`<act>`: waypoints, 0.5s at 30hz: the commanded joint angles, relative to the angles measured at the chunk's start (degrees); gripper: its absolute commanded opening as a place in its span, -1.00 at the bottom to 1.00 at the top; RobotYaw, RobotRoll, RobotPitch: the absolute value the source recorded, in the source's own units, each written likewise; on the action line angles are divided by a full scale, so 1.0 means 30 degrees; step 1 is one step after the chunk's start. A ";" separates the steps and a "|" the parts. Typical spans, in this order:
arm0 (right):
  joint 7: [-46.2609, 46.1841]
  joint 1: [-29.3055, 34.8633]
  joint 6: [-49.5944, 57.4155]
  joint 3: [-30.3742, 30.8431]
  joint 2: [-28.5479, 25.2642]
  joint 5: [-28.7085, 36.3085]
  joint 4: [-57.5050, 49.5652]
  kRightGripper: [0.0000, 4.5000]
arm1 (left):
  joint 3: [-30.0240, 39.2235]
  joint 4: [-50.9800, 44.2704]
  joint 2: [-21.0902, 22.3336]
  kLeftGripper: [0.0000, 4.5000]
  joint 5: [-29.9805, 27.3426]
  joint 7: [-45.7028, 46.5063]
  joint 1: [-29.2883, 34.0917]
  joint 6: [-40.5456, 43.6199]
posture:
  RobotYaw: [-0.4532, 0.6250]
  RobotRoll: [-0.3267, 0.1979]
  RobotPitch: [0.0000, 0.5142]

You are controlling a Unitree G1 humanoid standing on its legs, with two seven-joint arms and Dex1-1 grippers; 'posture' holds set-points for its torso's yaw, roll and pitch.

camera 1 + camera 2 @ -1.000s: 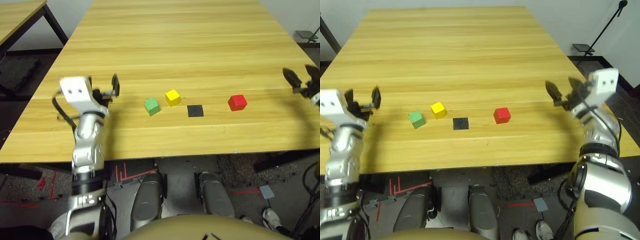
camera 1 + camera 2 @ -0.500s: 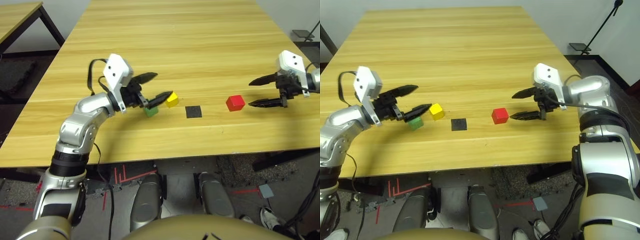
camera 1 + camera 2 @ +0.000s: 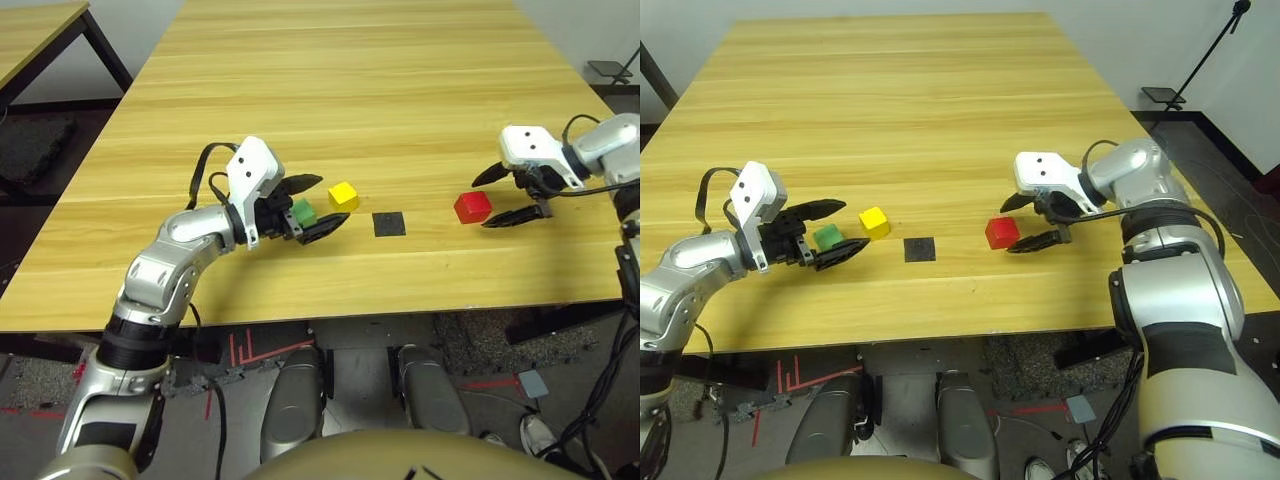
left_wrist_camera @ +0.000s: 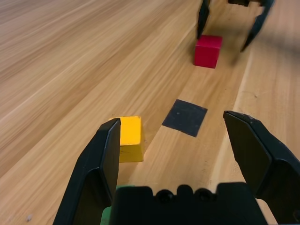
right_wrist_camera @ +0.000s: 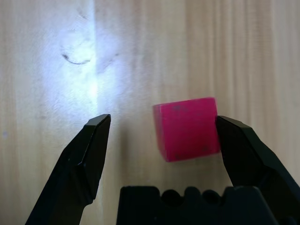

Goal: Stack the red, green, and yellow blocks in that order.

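The green block (image 3: 303,212) sits on the table beneath my open left gripper (image 3: 333,201), which comes in from the left. The yellow block (image 3: 343,195) stands just beyond that gripper's fingertips and appears in the left wrist view as the yellow block (image 4: 129,138). Further right, the red block (image 3: 472,206) rests on the wood. My open right gripper (image 3: 481,203) straddles it from the right. In the right wrist view the red block (image 5: 187,127) lies close to one finger (image 5: 243,154). Whether they touch I cannot tell.
A flat black square patch (image 3: 389,223) lies on the wooden table (image 3: 350,80) between the yellow and red blocks. The table's front edge runs just below the blocks. Another table (image 3: 30,30) stands at the far left, and a black stand (image 3: 1210,50) at the far right.
Both arms swung inward from the table's sides. The left gripper moved in above the green block, and the right gripper slid left until its fingers straddle the red block. The blocks stayed put.
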 commanded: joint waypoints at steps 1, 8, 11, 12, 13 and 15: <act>-0.1189 -0.0115 -0.0072 0.0198 0.0603 -0.0887 0.0517 1.00 | 0.0266 -0.0951 -0.0081 0.98 -0.0109 0.0653 0.0396 0.0791 | 0.61 -0.51 -0.67; -0.2650 -0.0325 0.0240 0.0157 0.1175 -0.1963 0.0547 -0.01 | 0.0618 -0.1608 -0.0173 1.00 -0.0220 0.1383 0.0755 0.1348 | 0.63 -0.55 -0.67; -0.2421 -0.0377 0.0232 0.0068 0.1178 -0.2059 0.0506 -0.08 | 0.0609 -0.1530 -0.0319 1.00 -0.0214 0.1522 0.0747 0.1329 | 0.62 -0.59 -0.67; -0.2296 -0.0395 0.0199 0.0023 0.1160 -0.2048 0.0479 -0.08 | 0.0570 -0.1476 -0.0375 1.00 -0.0199 0.1559 0.0717 0.1305 | 0.62 -0.60 -0.68; -0.2072 -0.0448 0.0181 -0.0060 0.1156 -0.1964 0.0427 -0.08 | 0.0522 -0.1410 -0.0447 1.00 -0.0177 0.1582 0.0660 0.1248 | 0.61 -0.61 -0.68; -0.1561 -0.0620 0.0417 -0.0300 0.1227 -0.1677 0.0309 -0.08 | 0.0434 -0.1260 -0.0561 1.00 -0.0118 0.1596 0.0534 0.1180 | 0.61 -0.63 -0.70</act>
